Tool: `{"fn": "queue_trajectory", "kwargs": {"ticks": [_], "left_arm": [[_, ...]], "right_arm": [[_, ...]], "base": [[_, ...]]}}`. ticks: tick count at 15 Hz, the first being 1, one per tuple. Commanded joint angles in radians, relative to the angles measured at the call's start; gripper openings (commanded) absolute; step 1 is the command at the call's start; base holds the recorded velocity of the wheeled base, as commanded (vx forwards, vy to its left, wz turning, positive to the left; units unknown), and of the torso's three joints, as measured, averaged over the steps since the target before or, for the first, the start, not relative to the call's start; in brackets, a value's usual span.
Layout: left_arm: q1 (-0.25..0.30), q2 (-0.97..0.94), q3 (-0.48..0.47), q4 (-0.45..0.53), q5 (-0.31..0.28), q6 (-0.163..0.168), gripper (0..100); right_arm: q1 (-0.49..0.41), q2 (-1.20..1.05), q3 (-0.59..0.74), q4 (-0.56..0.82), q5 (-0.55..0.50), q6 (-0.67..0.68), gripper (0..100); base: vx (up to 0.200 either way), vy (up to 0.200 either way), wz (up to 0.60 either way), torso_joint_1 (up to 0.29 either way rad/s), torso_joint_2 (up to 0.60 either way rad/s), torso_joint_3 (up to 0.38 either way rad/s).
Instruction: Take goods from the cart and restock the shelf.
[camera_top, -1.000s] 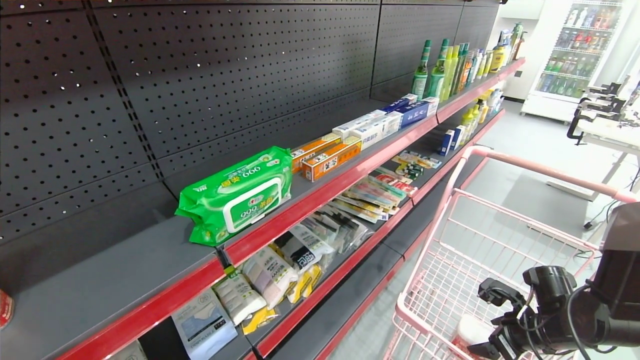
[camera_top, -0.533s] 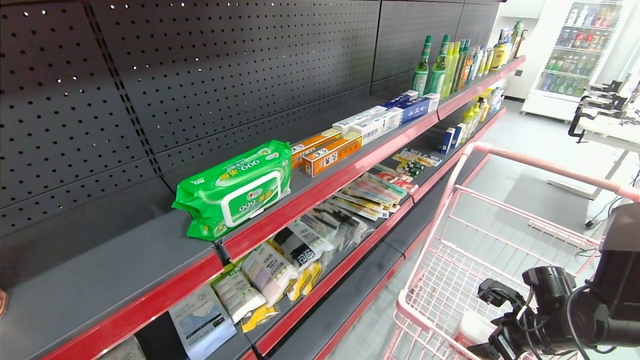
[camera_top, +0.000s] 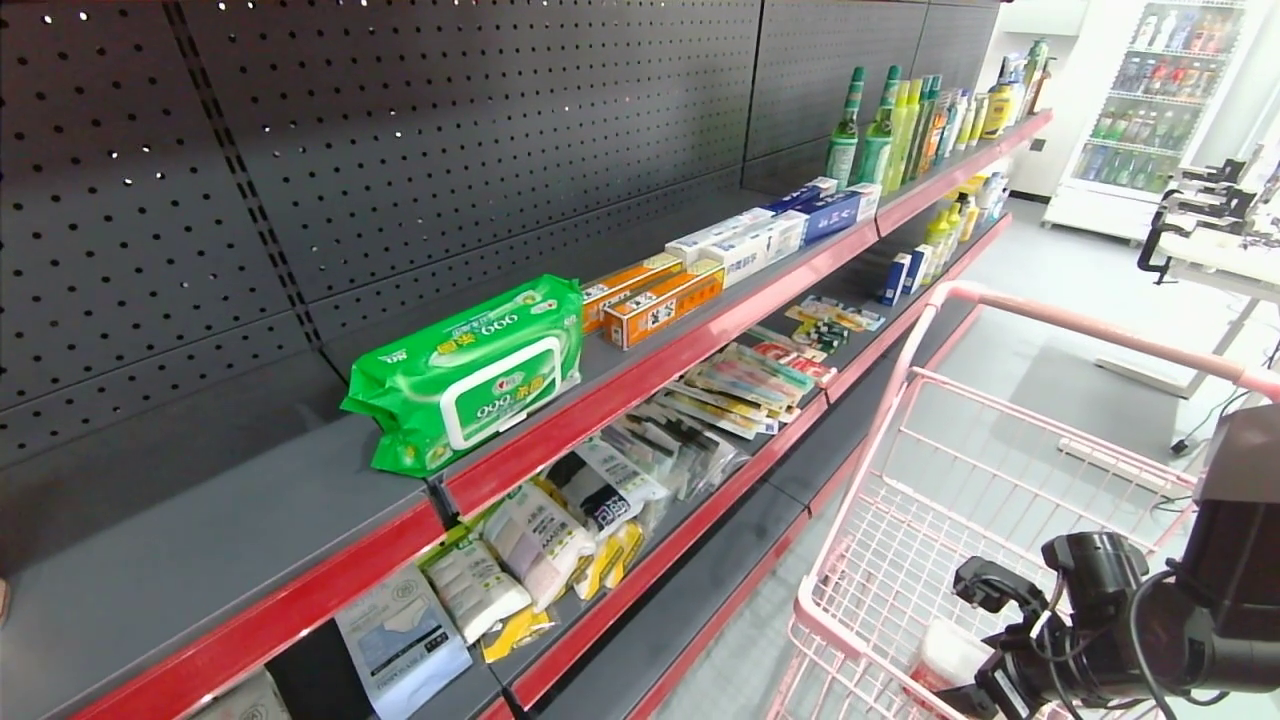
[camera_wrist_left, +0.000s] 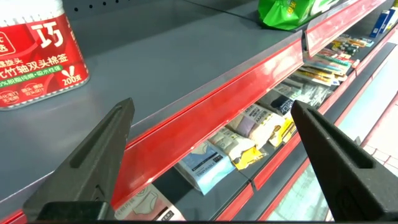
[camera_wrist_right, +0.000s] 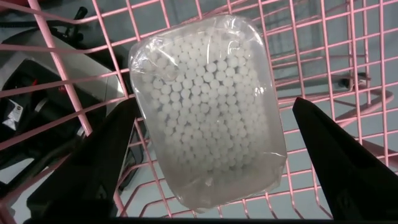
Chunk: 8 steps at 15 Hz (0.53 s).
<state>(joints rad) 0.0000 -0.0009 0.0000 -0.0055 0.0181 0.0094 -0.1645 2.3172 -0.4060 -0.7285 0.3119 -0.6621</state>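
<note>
— Down in the pink cart (camera_top: 1085, 342), what is marked?
— Clear pack (camera_wrist_right: 208, 112) filled with small white round tips, lying on the wire bottom of the basket. The right gripper (camera_wrist_right: 214, 101) hangs directly above it, jaws spread wide. The pack shows between the two fingers. Whether either finger touches it cannot be judged.
— And the left gripper (camera_wrist_left: 211, 102)?
— Jaws likewise wide apart, with nothing between them. It hangs just off the red front edge of the upper shelf (camera_top: 250, 520).
— What stands on that shelf?
— Red-labelled tub (camera_wrist_left: 37, 53), upright, near the left gripper. Farther to the right is a green pack of wipes (camera_top: 470, 375), label side facing the aisle, close to the red front edge. Beyond it come orange boxes (camera_top: 655, 300), then white and blue boxes (camera_top: 770, 235), then green bottles (camera_top: 865, 130) at the far end.
— Below?
— Soft packets (camera_top: 540, 545) lying on the lower shelf (camera_top: 670, 552), with flat card packs (camera_top: 745, 385) farther along.
</note>
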Motion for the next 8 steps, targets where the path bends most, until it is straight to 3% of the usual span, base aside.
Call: {"fn": "queue_trajectory", "kwargs": {"ticks": [1,8], "left_arm": [[0.000,0.001,0.000,-0.001,0.000,0.000,100],[0.000,0.001,0.000,-0.001,0.000,0.000,100]], "right_arm": [[0.000,0.005,-0.005,-0.002,0.001,-0.001,100],[-0.023,0.022,-0.024,-0.015,0.072,-0.047,100]], "base": [[0.000,0.000,0.00,0.000,0.00,0.000],[0.000,0.000,0.00,0.000,0.00,0.000]]}}
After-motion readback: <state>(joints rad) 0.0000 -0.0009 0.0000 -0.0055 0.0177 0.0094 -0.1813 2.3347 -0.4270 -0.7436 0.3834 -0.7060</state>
